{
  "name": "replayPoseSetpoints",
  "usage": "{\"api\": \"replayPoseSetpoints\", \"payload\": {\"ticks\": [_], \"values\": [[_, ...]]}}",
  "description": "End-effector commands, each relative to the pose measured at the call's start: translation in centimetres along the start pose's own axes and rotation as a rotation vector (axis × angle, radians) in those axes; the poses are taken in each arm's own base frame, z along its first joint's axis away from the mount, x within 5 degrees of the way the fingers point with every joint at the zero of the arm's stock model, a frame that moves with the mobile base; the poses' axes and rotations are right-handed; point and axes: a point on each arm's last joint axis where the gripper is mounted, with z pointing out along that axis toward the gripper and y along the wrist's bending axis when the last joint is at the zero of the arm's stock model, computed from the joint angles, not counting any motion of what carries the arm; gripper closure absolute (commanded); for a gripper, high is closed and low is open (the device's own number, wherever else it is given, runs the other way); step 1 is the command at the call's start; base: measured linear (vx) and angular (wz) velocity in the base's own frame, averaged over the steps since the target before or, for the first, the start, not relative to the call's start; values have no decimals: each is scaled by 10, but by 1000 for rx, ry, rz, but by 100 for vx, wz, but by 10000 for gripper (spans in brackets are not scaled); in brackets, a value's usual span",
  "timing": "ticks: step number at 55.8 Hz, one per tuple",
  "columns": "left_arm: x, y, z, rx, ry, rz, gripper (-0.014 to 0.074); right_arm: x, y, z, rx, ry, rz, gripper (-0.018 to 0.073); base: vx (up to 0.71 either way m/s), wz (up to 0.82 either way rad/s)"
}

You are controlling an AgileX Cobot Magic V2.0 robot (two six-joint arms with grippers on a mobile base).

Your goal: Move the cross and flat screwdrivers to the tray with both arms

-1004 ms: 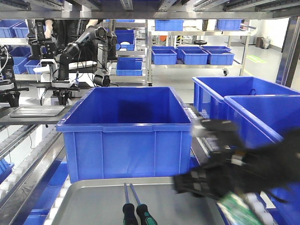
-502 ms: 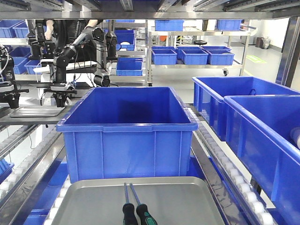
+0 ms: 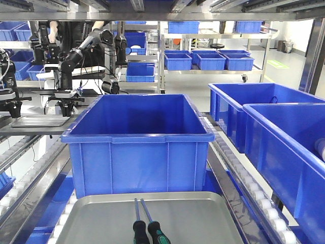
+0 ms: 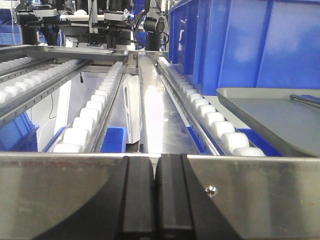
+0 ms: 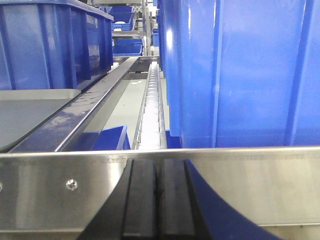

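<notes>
Front view, tray: a grey metal tray lies at the bottom, just in front of a large blue bin.
Front view, screwdrivers: two screwdrivers lie side by side on the tray, shafts pointing toward the bin, black and green handles at the lower edge.
Front view, change: a second ago a black arm blurred across the lower right; now no arm shows there, so it has pulled back.
Left wrist view: the left gripper has its black fingers pressed together, holding nothing, low behind a steel rail; the tray edge sits to the right beside roller tracks.
Right wrist view: the right gripper is likewise pressed together and empty, facing blue bin walls.
Meaning: both tools rest on the tray, so the transfer looks finished.
</notes>
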Motion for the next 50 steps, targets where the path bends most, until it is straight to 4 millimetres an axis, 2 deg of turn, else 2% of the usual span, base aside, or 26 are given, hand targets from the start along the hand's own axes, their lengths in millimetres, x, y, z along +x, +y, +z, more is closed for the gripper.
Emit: {"api": "replayPoseSetpoints", "payload": {"ticks": [1, 50], "values": [[-16, -1, -3, 1, -107, -14, 602, -6, 0, 0, -4, -86, -17, 567, 0, 0], [-16, -1, -3, 1, -107, -14, 602, -5, 0, 0, -3, -82, -17, 567, 0, 0]]}}
